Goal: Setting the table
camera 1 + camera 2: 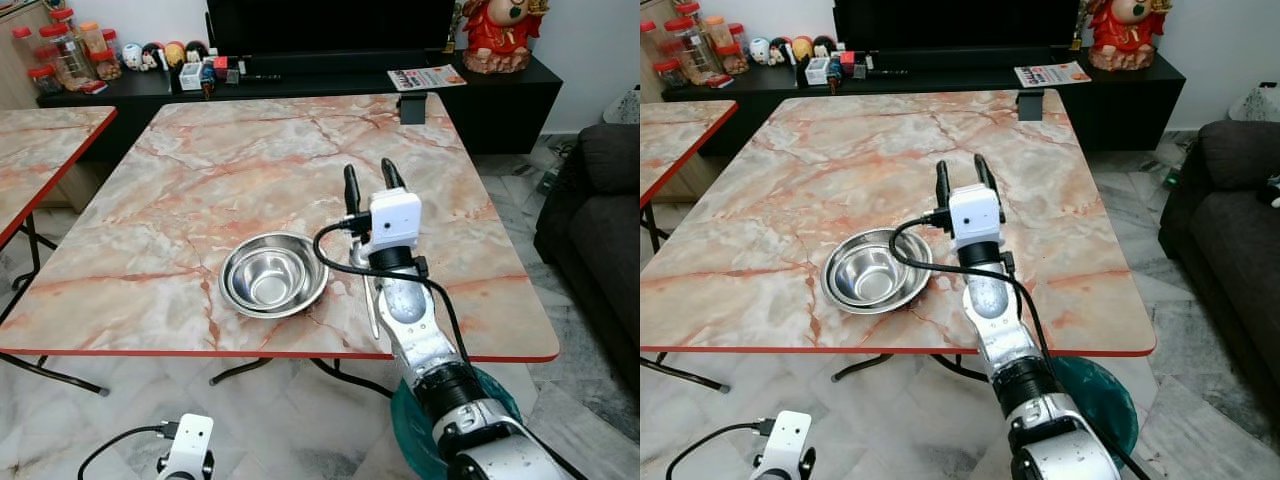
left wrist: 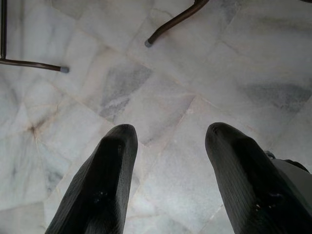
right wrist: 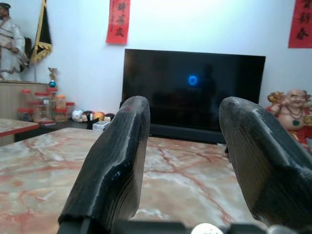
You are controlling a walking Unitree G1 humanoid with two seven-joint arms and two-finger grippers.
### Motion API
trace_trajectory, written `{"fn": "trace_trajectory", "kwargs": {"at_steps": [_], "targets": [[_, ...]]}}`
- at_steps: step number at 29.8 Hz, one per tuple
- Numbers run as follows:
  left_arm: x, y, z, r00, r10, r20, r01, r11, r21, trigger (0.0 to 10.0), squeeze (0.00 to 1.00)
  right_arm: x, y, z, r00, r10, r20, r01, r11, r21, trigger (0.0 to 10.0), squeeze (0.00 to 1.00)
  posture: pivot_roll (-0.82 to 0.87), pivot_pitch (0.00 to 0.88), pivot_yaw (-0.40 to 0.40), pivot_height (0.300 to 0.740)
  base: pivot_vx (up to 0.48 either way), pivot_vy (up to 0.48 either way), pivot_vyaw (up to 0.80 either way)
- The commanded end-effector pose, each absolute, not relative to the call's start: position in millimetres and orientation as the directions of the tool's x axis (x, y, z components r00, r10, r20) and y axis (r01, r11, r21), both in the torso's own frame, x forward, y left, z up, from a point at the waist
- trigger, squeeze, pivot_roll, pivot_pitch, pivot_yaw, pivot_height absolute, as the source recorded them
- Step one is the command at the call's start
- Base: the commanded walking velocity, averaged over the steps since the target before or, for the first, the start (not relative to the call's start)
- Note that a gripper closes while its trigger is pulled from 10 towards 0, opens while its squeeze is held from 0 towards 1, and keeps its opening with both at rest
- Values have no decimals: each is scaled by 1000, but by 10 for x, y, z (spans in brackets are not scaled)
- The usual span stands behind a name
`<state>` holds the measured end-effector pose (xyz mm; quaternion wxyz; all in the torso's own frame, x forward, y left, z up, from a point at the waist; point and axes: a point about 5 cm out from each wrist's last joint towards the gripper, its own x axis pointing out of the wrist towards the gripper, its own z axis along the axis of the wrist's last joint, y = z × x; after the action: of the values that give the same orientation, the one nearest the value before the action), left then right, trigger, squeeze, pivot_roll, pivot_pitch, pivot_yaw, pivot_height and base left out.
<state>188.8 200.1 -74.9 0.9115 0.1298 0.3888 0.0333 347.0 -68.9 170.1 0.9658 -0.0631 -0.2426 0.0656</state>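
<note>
A marble-patterned bench with a red edge fills the head views. On it, near the front edge, sits a shallow steel bowl, upright with a smaller steel bowl nested in it, round with no long axis. Just beside it at three o'clock, a metal utensil, perhaps a spoon, lies partly hidden under the right arm, its long axis running twelve to six.

The right gripper hovers above the bench at about one o'clock from the bowl, near it, pointing toward twelve with jaws apart and nothing between them. From these jaws the bowl lies at about seven o'clock.

The left gripper hangs idle below the bench over the tiled floor, jaws apart and empty. The right arm is clearly nearer the bowl, so any next reach likely falls to it.
</note>
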Motion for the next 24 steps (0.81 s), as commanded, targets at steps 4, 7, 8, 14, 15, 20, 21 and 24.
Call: {"fn": "trace_trajectory", "kwargs": {"at_steps": [4, 7, 8, 14, 15, 20, 21, 24], "targets": [[1876, 2006, -752, 695, 169, -699, 11, 969, 245, 10000, 0, 3469, -736, 1726, 869, 145, 473, -79, 984, -158, 10000, 0, 26, 35, 56, 740, 0, 0, 0], [1878, 2004, -752, 693, 175, -700, -8, 972, 235, 10000, 0, 3473, -752, 1735, 868, 139, 478, -75, 986, -152, 10000, 0, 24, 36, 56, 740, 0, 320, 0], [1881, 2004, -751, 693, 174, -699, -4, 971, 238, 10000, 0, 3475, -754, 1739, 867, 138, 479, -73, 986, -151, 10000, 0, 24, 36, 56, 740, 0, 480, 0], [1887, 2009, -747, 695, 175, -698, -2, 970, 242, 10000, 0, 3478, -753, 1754, 864, 137, 484, -72, 986, -150, 10000, 0, 24, 34, 56, 740, 0, 480, 0], [1888, 2011, -746, 695, 176, -697, -2, 970, 243, 10000, 0, 3479, -752, 1763, 863, 137, 487, -71, 986, -150, 10000, 0, 24, 34, 56, 740, 0, 480, 0], [1888, 2019, -745, 694, 177, -698, -2, 970, 244, 10000, 0, 3482, -750, 1797, 857, 133, 498, -67, 987, -149, 10000, 0, 24, 35, 59, 740, 0, 480, 0], [1888, 2019, -745, 694, 177, -698, -1, 970, 244, 10000, 0, 3482, -749, 1807, 855, 134, 502, -67, 987, -149, 10000, 0, 25, 35, 60, 740, 0, 480, 0], [1888, 2019, -745, 694, 177, -698, -1, 970, 244, 10000, 0, 3483, -745, 1832, 849, 136, 510, -67, 986, -152, 10000, 0, 25, 35, 60, 740, 0, 480, 0]]}}
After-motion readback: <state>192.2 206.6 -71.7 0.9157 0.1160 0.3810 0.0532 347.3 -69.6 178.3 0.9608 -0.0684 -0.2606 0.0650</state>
